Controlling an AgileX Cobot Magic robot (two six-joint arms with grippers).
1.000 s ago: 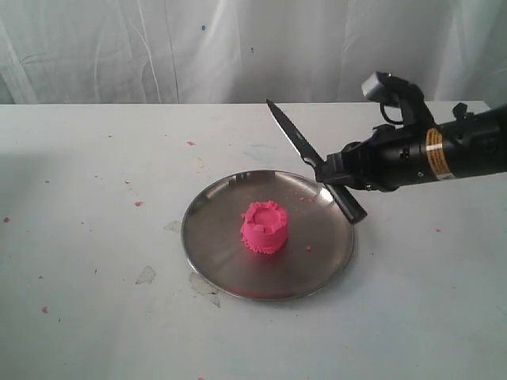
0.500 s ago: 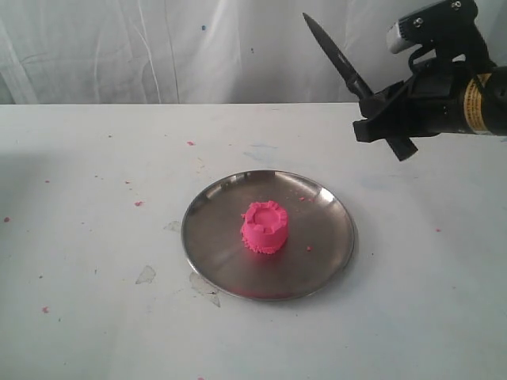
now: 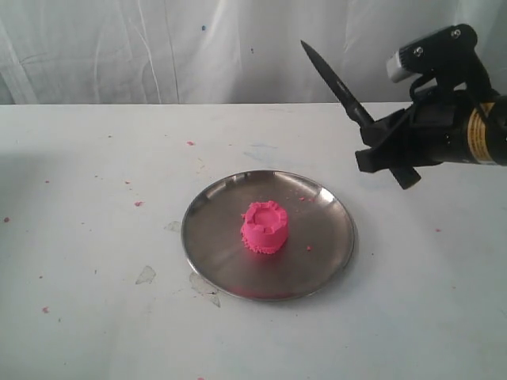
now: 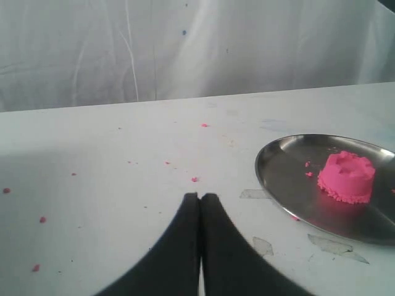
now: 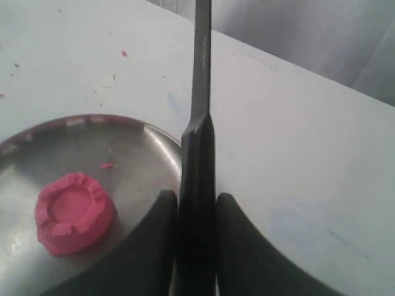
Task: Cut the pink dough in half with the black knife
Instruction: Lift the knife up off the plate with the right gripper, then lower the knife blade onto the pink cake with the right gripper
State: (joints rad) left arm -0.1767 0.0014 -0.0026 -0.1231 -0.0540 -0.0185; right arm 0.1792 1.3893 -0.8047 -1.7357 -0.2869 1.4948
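R jaws grip black knife (image 3: 341, 87); arm label (image 3: 475, 134) illegible.

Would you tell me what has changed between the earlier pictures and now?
The right gripper, shut on the black knife, carried it from low over the right rim of the steel plate up and to the right, clear of the plate. The pink dough stayed uncut at the plate's middle, and the plate did not move.

The left hand (image 4: 200, 203), fingers pressed together, hangs near the steel plate (image 4: 281, 179) holding the pink dough (image 4: 346, 177).
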